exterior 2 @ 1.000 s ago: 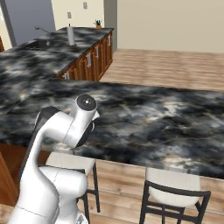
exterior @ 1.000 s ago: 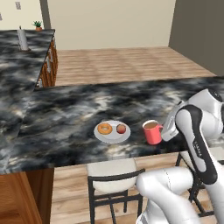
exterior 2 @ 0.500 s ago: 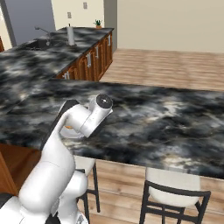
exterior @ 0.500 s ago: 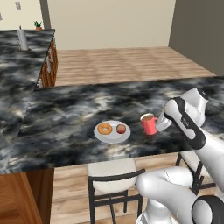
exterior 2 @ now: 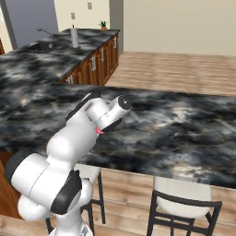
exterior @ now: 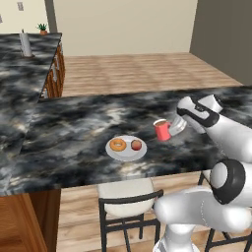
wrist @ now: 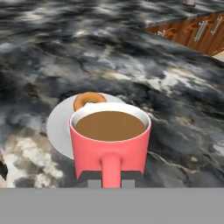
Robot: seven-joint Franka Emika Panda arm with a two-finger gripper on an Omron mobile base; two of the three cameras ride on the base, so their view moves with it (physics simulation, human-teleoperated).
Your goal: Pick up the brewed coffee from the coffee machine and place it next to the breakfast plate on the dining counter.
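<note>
The brewed coffee (exterior: 161, 130), a small red mug full of brown coffee, is just right of the breakfast plate (exterior: 126, 147) over the dining counter (exterior: 74, 123). My gripper (exterior: 170, 129) is shut on the mug's handle from the right. In the hand view the mug (wrist: 110, 142) has its handle toward me, with the plate (wrist: 59, 124) and doughnut (wrist: 89, 99) right behind it; the apple is hidden there. The doughnut (exterior: 117, 144) and apple (exterior: 136, 144) lie on the plate. I cannot tell whether the mug touches the stone. A red sliver of mug (exterior 2: 99, 131) peeks past my arm.
Dark-framed stools (exterior: 125, 197) (exterior 2: 184, 203) stand under the counter's near edge. A second marbled counter with wooden cabinets (exterior 2: 92, 60) runs along the left, carrying a white roll (exterior: 24, 45) and a small plant (exterior: 43, 28). Wood floor lies beyond.
My arm has carried the mug left and farther over the counter, bringing it closer to the plate. The plate has stayed put.
</note>
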